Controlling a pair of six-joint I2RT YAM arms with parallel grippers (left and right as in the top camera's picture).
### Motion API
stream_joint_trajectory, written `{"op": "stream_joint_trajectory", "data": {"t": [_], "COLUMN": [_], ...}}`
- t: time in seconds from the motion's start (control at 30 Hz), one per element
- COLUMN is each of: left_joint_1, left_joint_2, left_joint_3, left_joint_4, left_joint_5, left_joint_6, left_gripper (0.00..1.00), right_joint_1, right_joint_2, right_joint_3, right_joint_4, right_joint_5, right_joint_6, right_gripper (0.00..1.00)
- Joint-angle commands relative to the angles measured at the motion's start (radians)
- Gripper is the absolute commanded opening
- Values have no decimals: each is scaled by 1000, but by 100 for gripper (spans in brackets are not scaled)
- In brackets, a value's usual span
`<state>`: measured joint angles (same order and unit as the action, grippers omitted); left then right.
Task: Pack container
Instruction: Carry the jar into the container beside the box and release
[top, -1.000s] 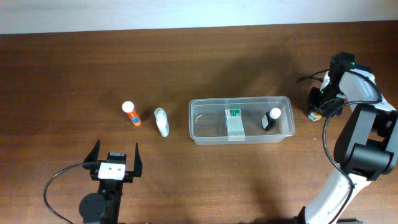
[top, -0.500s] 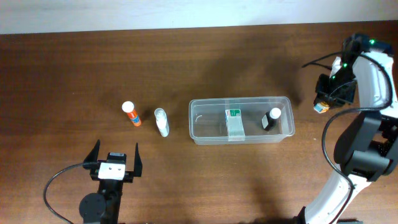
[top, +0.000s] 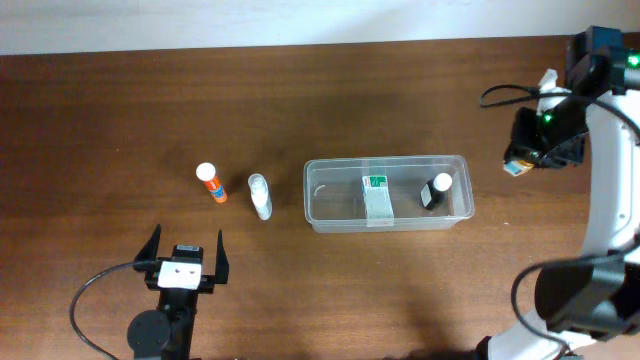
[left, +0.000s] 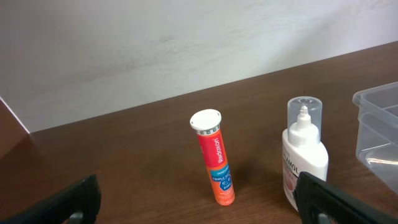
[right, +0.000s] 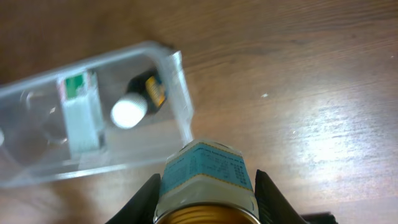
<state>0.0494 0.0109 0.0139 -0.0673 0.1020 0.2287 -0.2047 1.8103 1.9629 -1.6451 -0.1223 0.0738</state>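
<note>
The clear plastic container (top: 388, 193) sits right of the table's middle and holds a green-and-white box (top: 376, 197) and a small dark bottle with a white cap (top: 436, 190). It also shows in the right wrist view (right: 93, 118). My right gripper (top: 522, 160) is shut on a small jar with a blue label and gold lid (right: 207, 180), held in the air just right of the container. An orange tube with a white cap (top: 211, 184) and a white dropper bottle (top: 260, 196) stand left of the container. My left gripper (top: 186, 262) is open and empty, near the front edge.
The right arm's cable (top: 500, 95) loops above the table at the far right. In the left wrist view the orange tube (left: 212, 157) and the white bottle (left: 304, 152) stand ahead of the open fingers, with the container's corner (left: 377, 127) at the right edge.
My right gripper has lifted the jar off the table at the far right and risen with it. The left arm and the other objects have not moved.
</note>
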Motion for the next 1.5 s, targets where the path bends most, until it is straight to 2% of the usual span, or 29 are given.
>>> {"op": "stream_joint_trajectory", "data": {"t": [0.0,0.17,0.37,0.6,1.07,1.47], "left_joint_1": [6,6,6,6,6,6], "left_joint_2": [-5,-5,-5,-5,-5,-5], "left_joint_3": [-4,-4,-4,-4,-4,-4], "left_joint_4": [-2,-2,-2,-2,-2,-2], "left_joint_5": [14,14,14,14,14,14], "left_joint_6": [12,12,12,12,12,12], "left_gripper": [100,100,100,100,100,100], "right_joint_1": [101,293,382,410,436,436], "right_joint_2": [-64,-38,-7,31,32,63], "right_joint_3": [22,16,-55,-193,-499,-596], "right_joint_4": [-13,20,120,211,497,617], "right_joint_5": [-14,2,2,2,-3,-7], "right_joint_6": [-10,-9,13,13,14,13], "right_gripper": [26,26,26,26,26,27]}}
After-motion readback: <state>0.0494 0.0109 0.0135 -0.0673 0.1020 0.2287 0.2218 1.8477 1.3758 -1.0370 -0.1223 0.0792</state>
